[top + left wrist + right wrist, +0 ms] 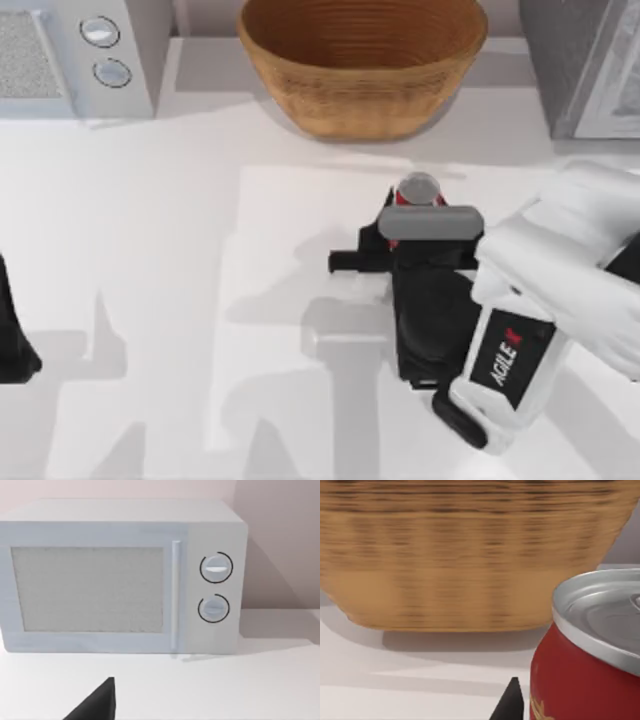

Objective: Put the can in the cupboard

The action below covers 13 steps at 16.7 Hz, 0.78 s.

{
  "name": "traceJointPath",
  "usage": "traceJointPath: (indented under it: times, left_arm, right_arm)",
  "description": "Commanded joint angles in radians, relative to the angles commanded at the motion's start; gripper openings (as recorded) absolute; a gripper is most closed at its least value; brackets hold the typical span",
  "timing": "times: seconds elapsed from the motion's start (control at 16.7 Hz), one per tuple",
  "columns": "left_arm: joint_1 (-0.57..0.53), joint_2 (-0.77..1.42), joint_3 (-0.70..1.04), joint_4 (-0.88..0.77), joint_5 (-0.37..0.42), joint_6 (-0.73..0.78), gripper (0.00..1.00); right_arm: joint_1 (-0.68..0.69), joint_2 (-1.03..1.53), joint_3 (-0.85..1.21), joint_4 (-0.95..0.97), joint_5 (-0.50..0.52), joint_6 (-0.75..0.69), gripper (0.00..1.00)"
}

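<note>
White desk [150, 300] seen from above. Woven basket [362, 62] at upper centre, microwave [70, 55] at upper left, grey cupboard [590, 65] at upper right. The right arm [560, 290] enters from the right edge; its right claw [425, 215] sits at the can [420, 188], which stands upright at frame centre-right, just below the basket. Whether the claw pinches the can cannot be told. The left claw [15, 350] is parked at the left edge, facing the microwave; its state likewise cannot be told.

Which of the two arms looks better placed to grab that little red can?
The right. Its tool is right at the can, and the right wrist view shows the can close up. The left tool sits parked at the table's left edge, facing the microwave.
</note>
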Motion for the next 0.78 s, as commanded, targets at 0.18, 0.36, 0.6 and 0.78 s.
traceJointPath:
  times: [0.18,0.36,0.6,0.78]
  left_arm:
    - [0.000,0.000,0.000,0.000,0.000,0.000,1.00]
    - [0.000,0.000,0.000,0.000,0.000,0.000,1.00]
    - [0.000,0.000,0.000,0.000,0.000,0.000,1.00]
    - [0.000,0.000,0.000,0.000,0.000,0.000,1.00]
  right_arm:
    - [-0.004,-0.106,-0.011,-0.104,0.000,-0.002,0.00]
    - [-0.002,-0.212,-0.016,-0.203,-0.003,0.001,0.00]
    - [-0.002,-0.331,-0.023,-0.314,-0.005,0.003,0.00]
    - [0.001,-0.460,-0.027,-0.435,-0.005,0.006,0.00]
